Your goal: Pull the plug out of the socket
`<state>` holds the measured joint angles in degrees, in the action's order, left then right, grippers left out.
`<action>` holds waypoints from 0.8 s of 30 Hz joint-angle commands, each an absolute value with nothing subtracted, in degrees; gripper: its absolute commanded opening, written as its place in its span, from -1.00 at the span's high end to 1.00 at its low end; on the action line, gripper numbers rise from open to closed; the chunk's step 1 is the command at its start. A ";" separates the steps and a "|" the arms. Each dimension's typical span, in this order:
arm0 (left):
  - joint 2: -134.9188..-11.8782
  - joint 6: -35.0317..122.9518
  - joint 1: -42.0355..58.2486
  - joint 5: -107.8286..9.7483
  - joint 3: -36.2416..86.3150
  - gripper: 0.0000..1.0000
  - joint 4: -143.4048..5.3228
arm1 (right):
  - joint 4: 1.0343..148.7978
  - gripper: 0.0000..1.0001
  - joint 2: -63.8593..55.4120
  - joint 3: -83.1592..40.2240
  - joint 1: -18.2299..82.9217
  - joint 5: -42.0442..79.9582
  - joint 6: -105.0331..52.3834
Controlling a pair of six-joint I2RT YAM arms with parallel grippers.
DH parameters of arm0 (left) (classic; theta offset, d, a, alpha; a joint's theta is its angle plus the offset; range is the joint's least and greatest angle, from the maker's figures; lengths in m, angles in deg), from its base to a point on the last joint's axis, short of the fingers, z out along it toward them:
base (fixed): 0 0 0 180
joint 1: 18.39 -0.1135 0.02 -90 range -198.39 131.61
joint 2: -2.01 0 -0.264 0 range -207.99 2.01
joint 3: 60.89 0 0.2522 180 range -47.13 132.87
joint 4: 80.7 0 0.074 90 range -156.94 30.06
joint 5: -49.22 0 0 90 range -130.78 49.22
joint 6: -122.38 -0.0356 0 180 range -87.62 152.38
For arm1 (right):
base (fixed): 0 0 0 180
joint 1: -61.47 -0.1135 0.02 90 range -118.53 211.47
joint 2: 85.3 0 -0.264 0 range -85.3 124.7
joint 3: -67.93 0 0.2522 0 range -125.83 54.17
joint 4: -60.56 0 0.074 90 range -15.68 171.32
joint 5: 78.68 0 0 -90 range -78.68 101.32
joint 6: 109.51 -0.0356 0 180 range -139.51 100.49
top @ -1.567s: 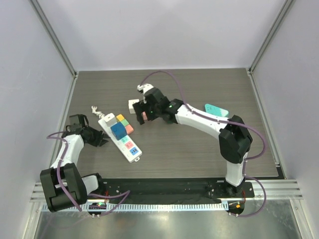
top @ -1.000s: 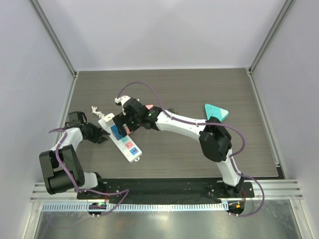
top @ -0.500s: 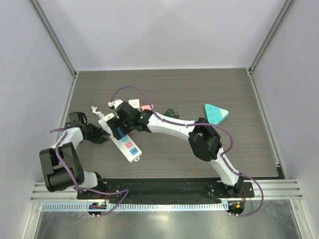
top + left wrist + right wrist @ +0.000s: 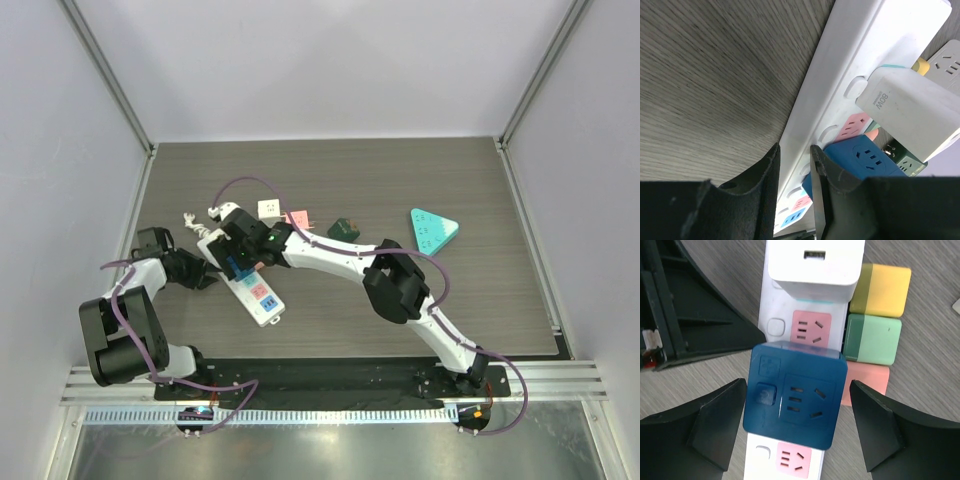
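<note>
A white power strip (image 4: 263, 299) lies at an angle on the left of the table. A dark blue cube plug (image 4: 795, 395) sits in one of its sockets, with a white charger (image 4: 815, 265) plugged in beyond it. My right gripper (image 4: 797, 390) is open, one finger on each side of the blue plug and apart from it; from above it (image 4: 240, 252) covers most of the plug. My left gripper (image 4: 794, 150) is partly open at the strip's long edge (image 4: 805, 110), and in the top view it (image 4: 203, 272) sits at the strip's left side.
Yellow (image 4: 881, 290), green (image 4: 872, 339) and pink (image 4: 865, 382) cubes lie against the strip's right side. A white cube (image 4: 268, 208), a pink piece (image 4: 296, 217), a dark green block (image 4: 343, 228) and a teal triangular adapter (image 4: 433, 228) lie further right.
My right arm has swung left from the table's middle to over the blue plug on the strip. My left gripper has stayed at the strip's edge.
</note>
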<state>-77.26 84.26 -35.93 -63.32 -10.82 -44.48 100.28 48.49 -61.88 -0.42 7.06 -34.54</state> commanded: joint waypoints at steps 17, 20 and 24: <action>-77.88 83.18 -35.97 -60.47 -14.08 0.38 -42.86 | 103.06 -0.17 53.12 -70.55 -1.46 3.76 -34.71; -77.18 83.53 -35.80 -60.56 -14.61 0.38 -42.77 | 103.32 0.16 53.30 -71.69 -1.46 4.28 -35.42; -76.65 83.62 -35.71 -59.85 -15.23 0.38 -42.59 | 103.32 0.82 53.12 -73.01 -1.63 6.30 -37.17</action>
